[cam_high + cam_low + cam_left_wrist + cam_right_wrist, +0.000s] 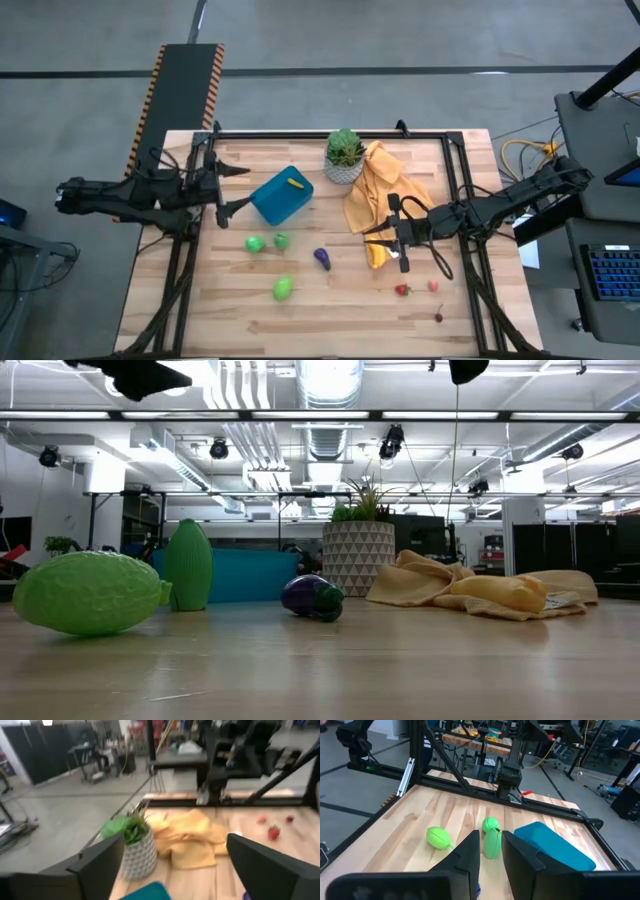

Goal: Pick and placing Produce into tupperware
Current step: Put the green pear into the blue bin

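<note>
- One small yellow toy banana (297, 183) lies in the bright blue plastic tupperware box (281, 196); the left gripper (232, 190) beside it stands wide and empty.
- Next, I think: the right gripper (380, 235), nearly closed and empty, fetches the purple toy eggplant (322, 259).

Blue tupperware (281, 197): rectangular, rounded corners, sits askew on counter, yellow banana (297, 183) inside. Three green pieces on bare wood: two (256, 243) (282, 240) just beside tub, third (283, 289) farther off. Purple eggplant (322, 259) lies mid-counter. Tiny red pieces (402, 290) well apart from tub.
</note>
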Tool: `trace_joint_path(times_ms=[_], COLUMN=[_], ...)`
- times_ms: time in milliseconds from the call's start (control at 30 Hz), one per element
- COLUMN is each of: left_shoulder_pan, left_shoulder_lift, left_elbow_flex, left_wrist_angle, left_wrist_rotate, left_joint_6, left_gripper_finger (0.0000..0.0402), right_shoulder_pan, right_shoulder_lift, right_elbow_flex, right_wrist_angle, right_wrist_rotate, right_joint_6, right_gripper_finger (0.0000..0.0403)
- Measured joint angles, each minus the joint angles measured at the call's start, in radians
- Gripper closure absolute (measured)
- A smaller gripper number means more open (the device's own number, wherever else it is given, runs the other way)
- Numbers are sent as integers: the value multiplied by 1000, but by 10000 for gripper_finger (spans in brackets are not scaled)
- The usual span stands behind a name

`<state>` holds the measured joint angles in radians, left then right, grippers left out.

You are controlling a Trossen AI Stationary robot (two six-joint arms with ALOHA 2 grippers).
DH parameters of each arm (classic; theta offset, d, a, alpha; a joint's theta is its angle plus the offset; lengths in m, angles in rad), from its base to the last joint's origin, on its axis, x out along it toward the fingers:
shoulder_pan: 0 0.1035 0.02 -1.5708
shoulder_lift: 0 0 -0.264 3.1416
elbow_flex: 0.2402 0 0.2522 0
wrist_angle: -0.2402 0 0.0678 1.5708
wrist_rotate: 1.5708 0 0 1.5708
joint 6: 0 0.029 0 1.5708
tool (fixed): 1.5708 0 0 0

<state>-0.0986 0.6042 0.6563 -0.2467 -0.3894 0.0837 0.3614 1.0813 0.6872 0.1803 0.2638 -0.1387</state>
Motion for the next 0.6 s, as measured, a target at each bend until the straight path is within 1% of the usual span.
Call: trace_joint_path(times_ms=[100, 200, 467, 600], left_shoulder_pan=[0, 0, 0, 0], left_shoulder_lift=[93, 192, 466, 570], left_elbow_flex=[79, 171, 450, 528], left_wrist_angle=[-130, -276, -815, -987], left_wrist_rotate=[-15, -17, 18, 73], left_joint_6=[-3, -45, -349, -464], left_gripper_finger=[29, 8, 2, 2], right_shoulder_pan=[0, 0, 0, 0], right_shoulder_lift=[0, 0, 0, 0], right_elbow_flex=[0, 0, 0, 0], right_wrist_angle=[-13, -23, -47, -50], right_wrist_rotate=[0, 0, 0, 0], right_joint_6=[1, 0, 0, 3], right_gripper_finger=[326, 321, 319, 327])
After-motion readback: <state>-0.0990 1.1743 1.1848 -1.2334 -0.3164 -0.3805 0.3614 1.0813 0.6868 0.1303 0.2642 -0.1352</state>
